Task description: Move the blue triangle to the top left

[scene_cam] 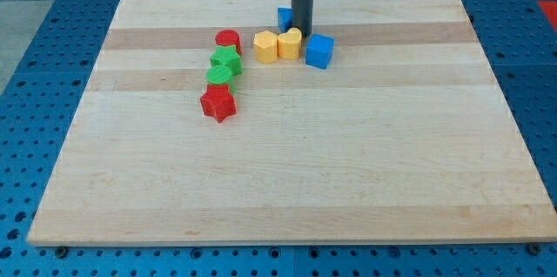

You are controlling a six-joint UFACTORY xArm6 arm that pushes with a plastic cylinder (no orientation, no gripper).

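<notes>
The blue triangle [284,17] lies near the view's top centre of the wooden board [287,172], partly hidden behind my dark rod. My tip [303,44] rests on the board just below and right of it, between a yellow block [290,44] on its left and a blue cube [319,50] on its right. The tip touches or nearly touches the yellow block.
A yellow hexagon-like block [265,46] sits left of the other yellow block. Further left, a red cylinder [228,40], two green blocks [228,59] [220,75] and a red star-like block [218,103] form a slanted column. Blue pegboard [43,50] surrounds the board.
</notes>
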